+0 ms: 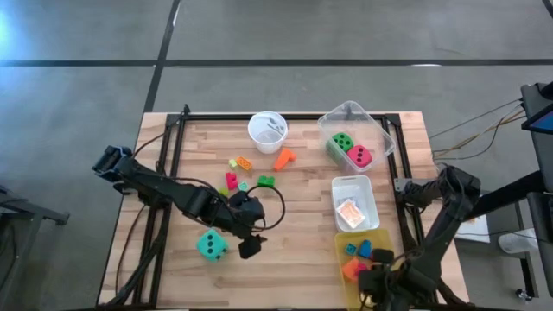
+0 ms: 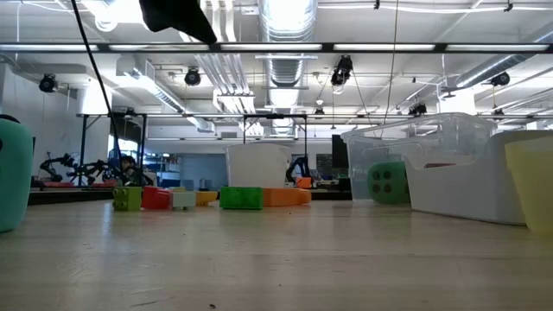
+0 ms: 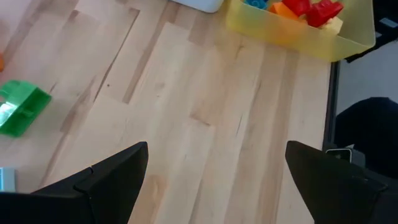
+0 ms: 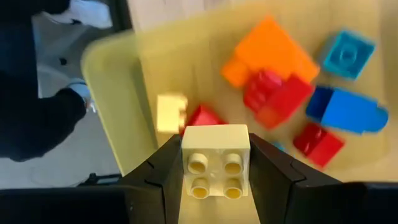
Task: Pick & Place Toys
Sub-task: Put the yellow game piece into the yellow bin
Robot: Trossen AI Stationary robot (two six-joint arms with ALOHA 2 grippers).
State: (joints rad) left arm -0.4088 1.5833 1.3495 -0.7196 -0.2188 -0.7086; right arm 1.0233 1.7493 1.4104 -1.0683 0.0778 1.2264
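My right gripper hangs over the yellow bin at the table's near right corner, shut on a cream four-stud block. Orange, red and blue blocks lie in that bin. My left gripper is open over bare wood, just right of the teal die, which sits on the table. Green and red-pink dice lie in the clear bin. Several small blocks lie on the table's middle. My right gripper pinches the cream block by two opposite sides between its two fingers. The fingers point down from above. The block's studded face is turned up toward the wrist, and the block hangs clear above the yellow bin's inside.
A white round cup stands at the far middle. A white bin holding a small card pack sits between the clear and yellow bins. A green block lies near my left gripper. Bare wood runs along the near edge.
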